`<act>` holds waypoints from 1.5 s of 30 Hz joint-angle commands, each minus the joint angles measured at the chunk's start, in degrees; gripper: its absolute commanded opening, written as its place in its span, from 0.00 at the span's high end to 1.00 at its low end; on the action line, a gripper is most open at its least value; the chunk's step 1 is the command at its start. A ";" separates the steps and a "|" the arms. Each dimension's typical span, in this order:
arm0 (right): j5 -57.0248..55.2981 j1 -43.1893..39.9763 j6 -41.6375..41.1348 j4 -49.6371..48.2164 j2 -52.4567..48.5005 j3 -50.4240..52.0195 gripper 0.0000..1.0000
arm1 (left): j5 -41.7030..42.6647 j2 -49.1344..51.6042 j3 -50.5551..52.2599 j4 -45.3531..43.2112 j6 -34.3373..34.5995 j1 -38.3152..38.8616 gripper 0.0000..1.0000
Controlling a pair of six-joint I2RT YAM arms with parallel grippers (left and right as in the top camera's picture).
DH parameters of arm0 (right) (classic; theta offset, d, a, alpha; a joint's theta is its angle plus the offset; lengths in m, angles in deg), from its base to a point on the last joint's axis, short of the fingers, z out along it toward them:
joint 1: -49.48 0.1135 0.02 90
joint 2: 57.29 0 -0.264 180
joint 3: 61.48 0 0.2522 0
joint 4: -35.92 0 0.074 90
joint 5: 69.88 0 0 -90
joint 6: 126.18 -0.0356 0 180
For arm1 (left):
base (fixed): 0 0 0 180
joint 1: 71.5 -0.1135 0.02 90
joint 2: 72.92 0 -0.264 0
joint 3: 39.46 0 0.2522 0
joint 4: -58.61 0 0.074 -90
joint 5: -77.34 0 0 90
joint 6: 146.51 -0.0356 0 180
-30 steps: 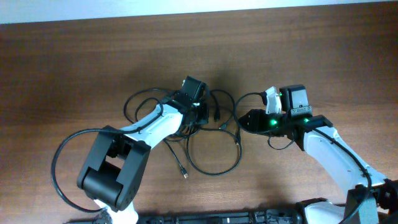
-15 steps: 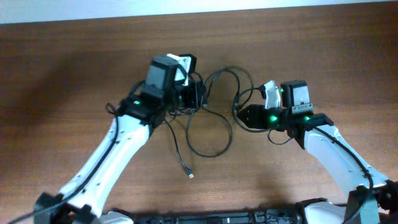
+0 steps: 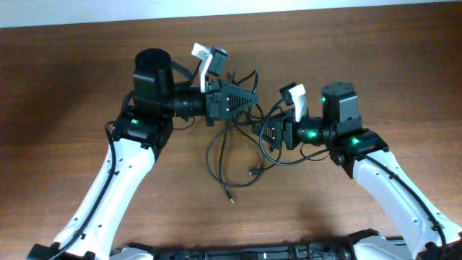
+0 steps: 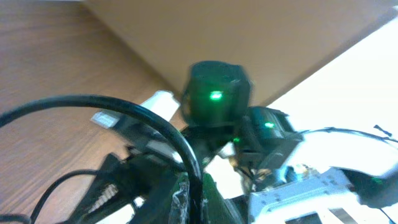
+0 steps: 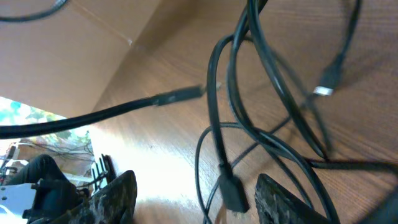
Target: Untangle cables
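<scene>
Item one, far left: brown wood-grain table top (image 3: pixel 65 65), bearing everything I list here.

Item two: left gripper (image 3: pixel 253 100), black and wedge-shaped, reaching rightward from its white arm (image 3: pixel 108 180). My overhead view shows its jaws pinched together on a strand of the thin black cables (image 3: pixel 238 128). My blurred left wrist view shows one cord arcing down into that gripper.

Item three, centre: the cables, a loose tangle strung between the two grippers, with loops drooping onto the table toward the arm bases. Two free ends lie there, one small plug (image 3: pixel 229 196) lowest and another (image 3: pixel 253 172) nearer the right gripper (image 3: pixel 267 134).

Item four: right gripper, black, pointing left, just beside the tangle. My right wrist view shows its jaws spread wide. Several cords run between them, and a black moulded plug (image 5: pixel 231 193) sits in the gap. I cannot tell whether either finger touches a cord.
</scene>
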 commanded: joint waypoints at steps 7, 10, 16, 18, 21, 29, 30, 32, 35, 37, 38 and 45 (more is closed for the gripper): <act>-21.24 0.39 0.63 9.11 0.85 -0.96 0.96 | -8.48 -1.07 -0.98 10.60 -10.10 -1.53 1.00; -35.54 -0.90 0.63 15.69 0.87 -0.98 0.96 | -42.36 -1.07 -0.98 26.49 -14.01 -4.33 1.00; -49.70 -15.43 0.61 22.21 1.95 -2.10 0.96 | -53.75 -2.03 -0.98 30.69 -13.99 -19.45 1.00; -50.80 -22.21 -2.29 23.39 2.67 -2.38 0.96 | -54.75 -3.02 -1.01 30.60 -13.97 -27.21 1.00; -50.56 -36.68 -8.72 25.20 2.82 -2.40 0.96 | -54.73 -4.26 -1.01 29.14 -11.37 -38.97 1.00; -20.61 -44.30 -3.76 21.16 2.80 -2.40 0.96 | -45.77 -4.50 -0.98 28.98 0.42 -49.22 1.00; -16.72 -43.28 -1.64 20.11 2.80 -2.40 0.96 | -44.44 -4.50 -0.98 28.98 -0.22 -47.60 1.00; -9.51 -38.51 3.15 17.77 2.80 -2.40 0.96 | -43.43 -4.50 -0.98 29.22 -3.45 -43.04 1.00; -13.53 -30.86 5.97 17.40 2.80 -2.43 0.96 | -43.50 -4.22 -0.87 30.16 -8.46 -33.18 1.00; -25.27 -27.58 2.69 19.23 2.80 -2.43 0.95 | -43.50 -3.52 -0.87 30.60 -10.75 -26.75 0.80; -32.87 -26.45 -0.31 21.53 2.80 -2.43 0.95 | -43.50 -2.73 -0.87 30.60 -11.85 -22.84 0.65; -50.80 -26.58 -7.37 33.44 2.80 -2.43 0.62 | -43.56 7.56 -0.87 24.96 -19.74 -2.97 0.27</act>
